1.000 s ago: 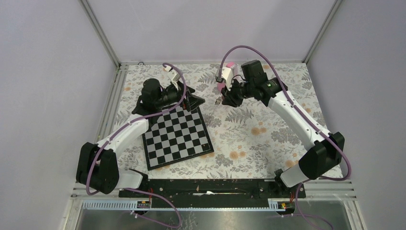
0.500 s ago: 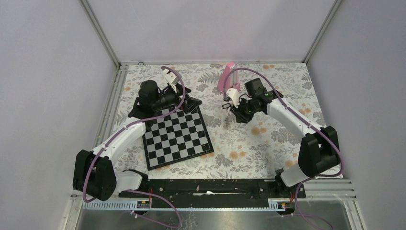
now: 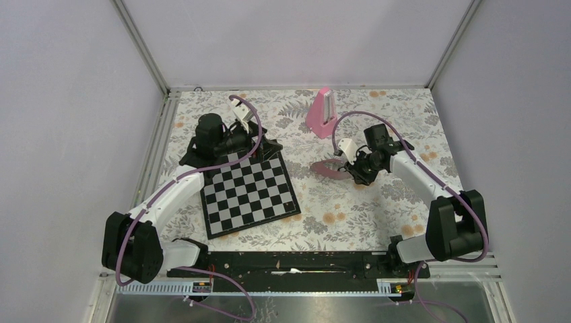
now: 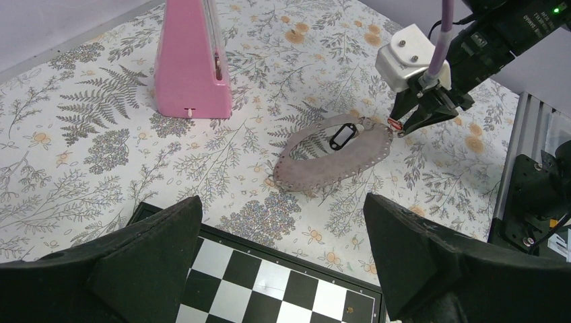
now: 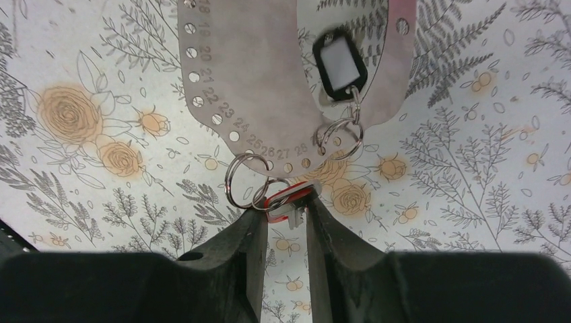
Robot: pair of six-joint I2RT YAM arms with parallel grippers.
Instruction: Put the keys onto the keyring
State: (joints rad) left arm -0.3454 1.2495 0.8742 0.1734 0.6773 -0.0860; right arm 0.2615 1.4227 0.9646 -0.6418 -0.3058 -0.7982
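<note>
Jaws of the right gripper (image 5: 283, 210) are pinching the red-headed key (image 5: 288, 197) beside split rings (image 5: 246, 178) at the rim of the pale keyring (image 5: 249, 74), which is being lowered onto the floral cloth (image 5: 101, 134); the left gripper (image 4: 281, 202) is hovering spread wide. Such a shallow nip is risking a slip, or dragging the floppy keyring askew; no container is showing.

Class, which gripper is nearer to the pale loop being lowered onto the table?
Right. The right gripper, shut on the red key, is at the edge of the pale loop; the left gripper hangs open over the chessboard edge, well apart.
</note>
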